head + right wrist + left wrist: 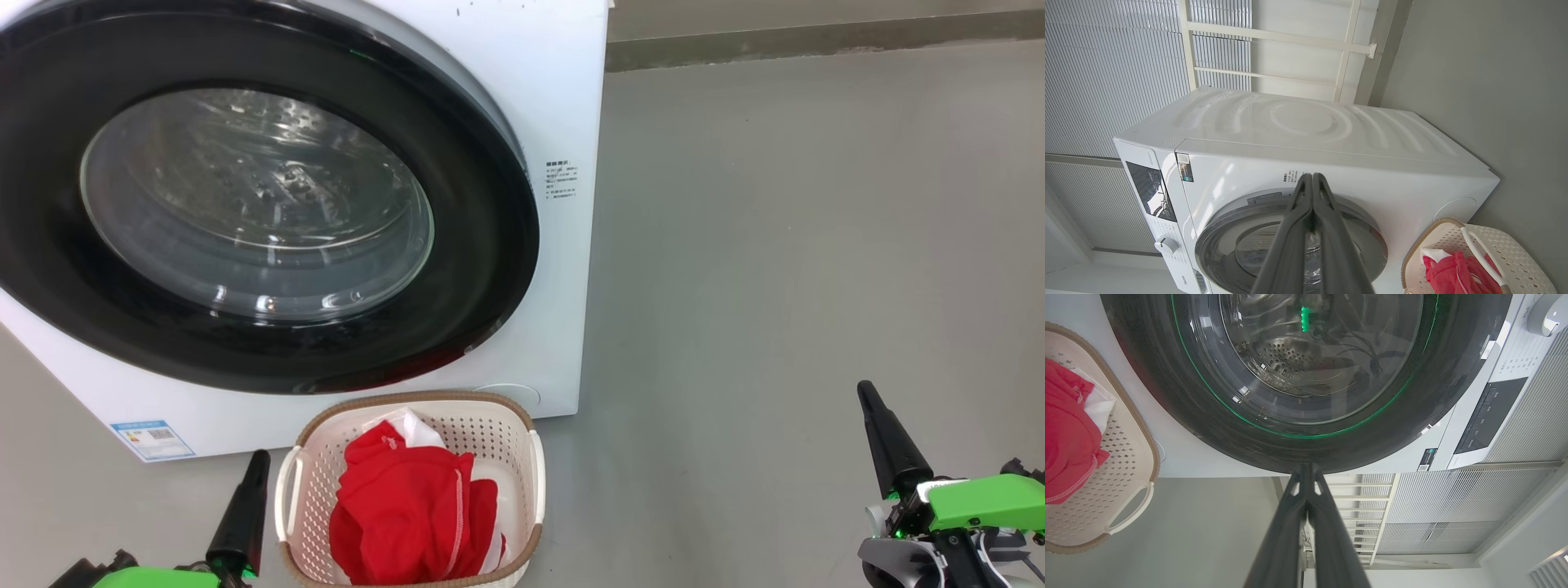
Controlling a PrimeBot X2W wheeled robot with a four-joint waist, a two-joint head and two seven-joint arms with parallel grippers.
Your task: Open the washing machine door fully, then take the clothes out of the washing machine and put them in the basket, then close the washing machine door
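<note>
Jaws pressed tight together and gripping nothing on both the left gripper (260, 459) and the right gripper (867, 396). The left hovers close before the washing machine (563, 98), and the right hangs well off to the machine's side. The washing machine door (490, 269) lies shut against the machine's front. The basket (498, 441) stands on the floor (775, 245) just before the machine's lower front, with the red and white clothes (400, 506) heaped inside. That floor is smooth, matte grey, running from the machine to a darker skirting strip (816, 41). Behind the machine stand white slatted panels (1106, 61) and a white frame (1274, 36).
</note>
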